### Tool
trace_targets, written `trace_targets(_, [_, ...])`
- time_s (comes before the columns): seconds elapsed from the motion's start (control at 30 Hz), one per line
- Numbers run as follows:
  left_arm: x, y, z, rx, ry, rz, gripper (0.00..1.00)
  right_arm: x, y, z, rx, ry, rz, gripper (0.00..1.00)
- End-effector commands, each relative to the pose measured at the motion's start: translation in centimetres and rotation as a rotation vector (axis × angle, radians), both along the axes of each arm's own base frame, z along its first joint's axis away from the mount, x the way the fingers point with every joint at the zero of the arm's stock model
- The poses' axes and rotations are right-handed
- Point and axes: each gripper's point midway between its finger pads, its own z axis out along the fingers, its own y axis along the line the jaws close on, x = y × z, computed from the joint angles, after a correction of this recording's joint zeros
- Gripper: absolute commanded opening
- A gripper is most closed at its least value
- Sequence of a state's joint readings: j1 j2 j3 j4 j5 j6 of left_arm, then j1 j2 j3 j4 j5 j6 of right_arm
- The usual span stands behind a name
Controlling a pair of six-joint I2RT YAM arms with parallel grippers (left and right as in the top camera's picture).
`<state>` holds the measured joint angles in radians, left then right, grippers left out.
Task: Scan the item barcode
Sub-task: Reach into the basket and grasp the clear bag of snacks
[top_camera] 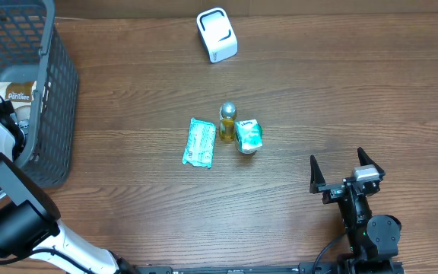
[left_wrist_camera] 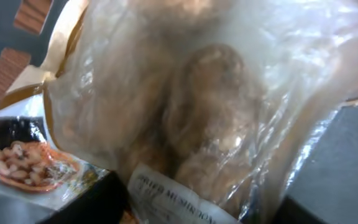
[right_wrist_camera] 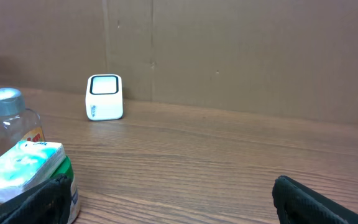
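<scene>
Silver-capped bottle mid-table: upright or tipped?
Upright. The right wrist view shows the silver-capped bottle standing on its base with the cap at the top. The overhead view looks down on the round cap.

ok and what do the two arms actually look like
The left arm is built of chunky black joints alternating with white links. The right arm is all black with a round joint housing, a small grey block on top and a black cable at its base. The right gripper has two black pointed fingers.
</scene>
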<state>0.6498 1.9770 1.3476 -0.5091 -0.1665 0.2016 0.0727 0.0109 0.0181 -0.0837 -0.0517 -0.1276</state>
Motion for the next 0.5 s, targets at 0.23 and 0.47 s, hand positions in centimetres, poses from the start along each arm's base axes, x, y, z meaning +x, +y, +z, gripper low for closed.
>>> trace_targets(0.23, [-0.5,-0.4,-2.0,-0.065,0.005,0.079,0.04,0.0,-0.2,-0.3,-0.001,-0.001,-0.009,1.00])
trace_targets(0.47, [1.7,-0.1,3.7,-0.051,-0.137,0.155,0.04,0.0,-0.2,-0.3,-0.001,-0.001,-0.009,1.00])
